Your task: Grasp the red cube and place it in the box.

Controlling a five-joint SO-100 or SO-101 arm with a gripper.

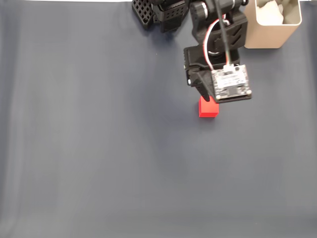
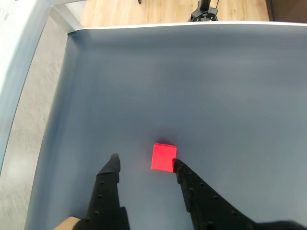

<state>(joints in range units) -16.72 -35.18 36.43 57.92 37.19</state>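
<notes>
Red cube [image 2: 163, 156] flat, square-on, beside open hand [image 2: 145, 166]

Arm hides the red cube [image 1: 208, 110] top; box [image 1: 270, 30] cropped.

Black plastic arm [image 1: 213, 34] w/ red-white cable, bare circuit board, black perforated claw [image 2: 145, 165] fingers.
</notes>
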